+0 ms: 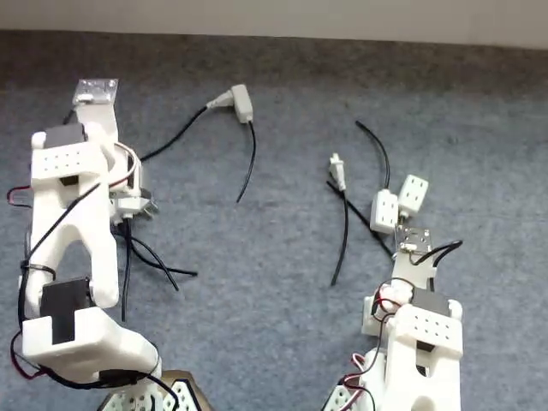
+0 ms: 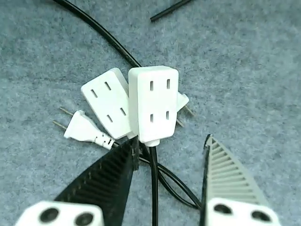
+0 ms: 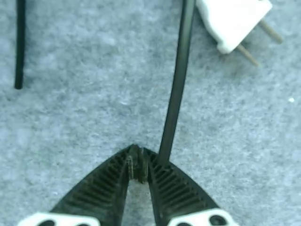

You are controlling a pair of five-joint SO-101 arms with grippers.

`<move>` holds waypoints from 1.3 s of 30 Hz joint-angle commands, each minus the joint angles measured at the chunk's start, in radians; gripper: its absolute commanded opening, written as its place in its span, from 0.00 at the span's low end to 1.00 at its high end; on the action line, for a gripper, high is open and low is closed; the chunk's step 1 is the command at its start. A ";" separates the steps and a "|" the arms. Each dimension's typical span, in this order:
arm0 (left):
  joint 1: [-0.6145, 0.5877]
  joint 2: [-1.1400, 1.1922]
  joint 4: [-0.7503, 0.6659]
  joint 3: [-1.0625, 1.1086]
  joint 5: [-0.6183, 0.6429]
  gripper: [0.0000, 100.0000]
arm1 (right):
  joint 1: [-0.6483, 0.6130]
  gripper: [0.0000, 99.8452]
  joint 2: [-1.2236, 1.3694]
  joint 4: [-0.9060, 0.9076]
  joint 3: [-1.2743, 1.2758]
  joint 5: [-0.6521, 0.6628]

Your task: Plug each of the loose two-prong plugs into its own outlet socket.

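Two white outlet blocks (image 2: 153, 103) (image 2: 107, 106) lie side by side on the grey carpet, just beyond my left gripper (image 2: 171, 140), which is open over their black cord. A white two-prong plug (image 2: 80, 128) lies beside them, and a second plug (image 2: 183, 101) is half hidden behind the nearer block. From above, the left gripper (image 1: 128, 201) hovers over this cluster. My right gripper (image 3: 138, 154) is shut, and a black cord (image 3: 176, 84) runs from the outside of one finger past a white plug (image 3: 235, 21). A different plug (image 1: 337, 169) lies at mid-table. Another plug (image 1: 235, 98) lies at the back.
Two more white outlet blocks (image 1: 385, 210) (image 1: 413, 193) sit just beyond the right gripper (image 1: 411, 241). Loose black cords (image 1: 248, 163) trail across the carpet, and one cord end (image 3: 19, 47) lies to one side. The carpet (image 1: 257, 257) between the arms holds a plug and black cords.
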 commanded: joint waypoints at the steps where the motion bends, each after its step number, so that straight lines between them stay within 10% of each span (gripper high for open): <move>1: -0.004 -0.050 -0.195 0.099 -0.005 0.22 | -0.013 0.01 -0.004 -0.019 0.002 0.011; 19: 0.005 -0.042 -0.462 0.275 -0.005 0.22 | -0.013 0.01 -0.004 -0.019 0.002 0.011; 39: 0.065 -0.061 -0.425 0.251 -0.017 0.03 | -0.012 0.01 -0.004 -0.019 0.002 0.011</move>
